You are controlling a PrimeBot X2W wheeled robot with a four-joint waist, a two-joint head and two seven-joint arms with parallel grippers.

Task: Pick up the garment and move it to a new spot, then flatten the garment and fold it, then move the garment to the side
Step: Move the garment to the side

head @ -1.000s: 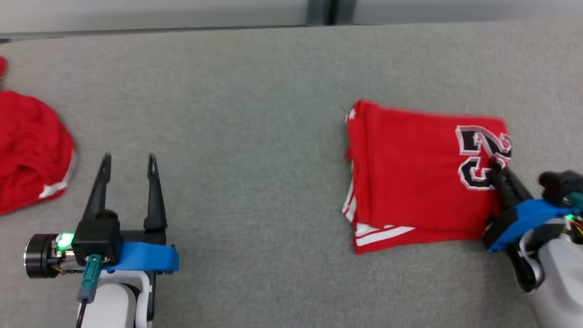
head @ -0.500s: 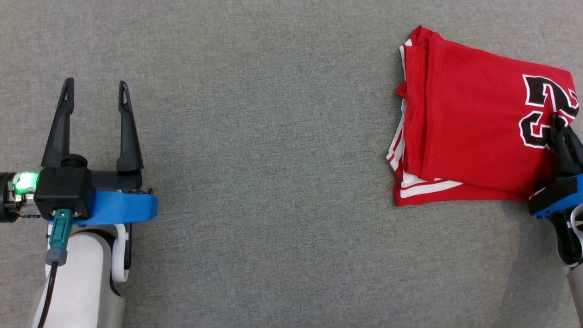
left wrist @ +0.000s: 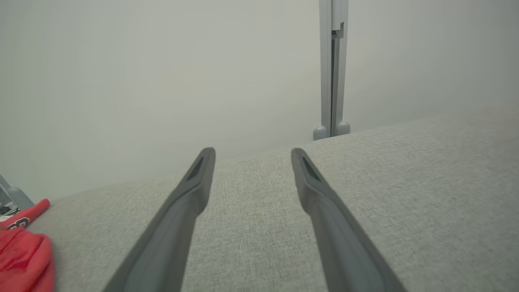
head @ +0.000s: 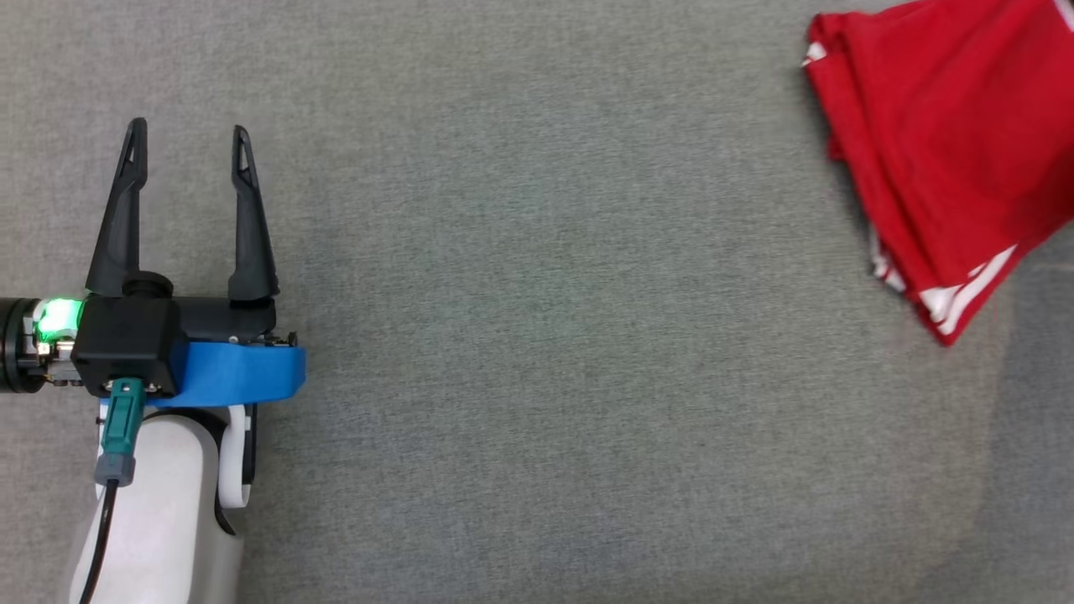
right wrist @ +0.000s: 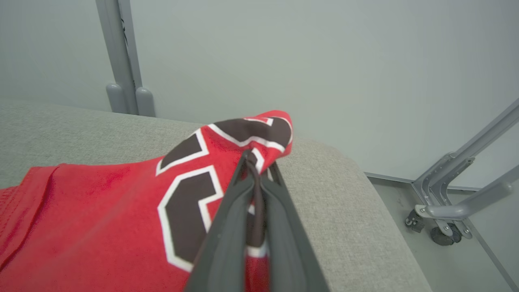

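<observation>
One folded red jersey [head: 948,143] sits upper right in the head view; our left gripper [head: 188,130] stands spread, empty. Left wrist view: splayed fingers [left wrist: 178,227] over the grey cloth surface [left wrist: 405,182]. Right wrist view: our right gripper [right wrist: 256,160] pinches the jersey's corner. The move aside is in hand, we judge; next, lay it flat and release. Its black number is partly hidden.

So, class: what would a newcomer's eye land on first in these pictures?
The red jersey, folded at the head view's upper right, stands out against the grey table. The right tool is shut on its numbered corner. The left tool hangs open at the lower left.
</observation>
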